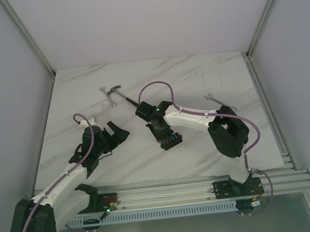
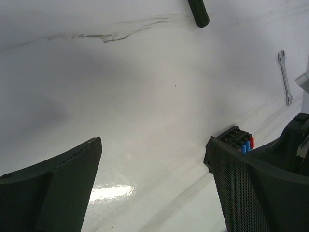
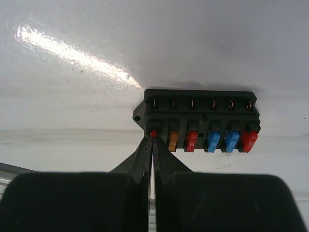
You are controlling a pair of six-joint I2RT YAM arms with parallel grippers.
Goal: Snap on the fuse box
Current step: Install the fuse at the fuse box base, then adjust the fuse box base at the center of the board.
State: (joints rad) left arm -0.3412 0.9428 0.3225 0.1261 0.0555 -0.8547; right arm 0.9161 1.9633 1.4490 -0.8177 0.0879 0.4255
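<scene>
Fuse box (image 3: 200, 118) on table (image 3: 72, 96), right hand (image 3: 153, 140) pinched shut at its end slot, left hand (image 2: 153, 142) wide

Table (image 2: 145, 96): glossy white surface with grey marble veining, smooth, reflecting the light. Fuse box (image 3: 203, 104): matt black plastic; its fuses (image 3: 214, 141) are shiny blue, red and orange plastic. Wrench (image 2: 285, 77): bright bare metal. Left gripper (image 2: 152, 145) pads (image 2: 241, 183): matt black, fine mesh texture.

Hammer (image 1: 122, 96): we see it toward the table's (image 1: 194, 70) far edge.
Wrench (image 1: 210, 97): we find it nearer the right edge.
</scene>
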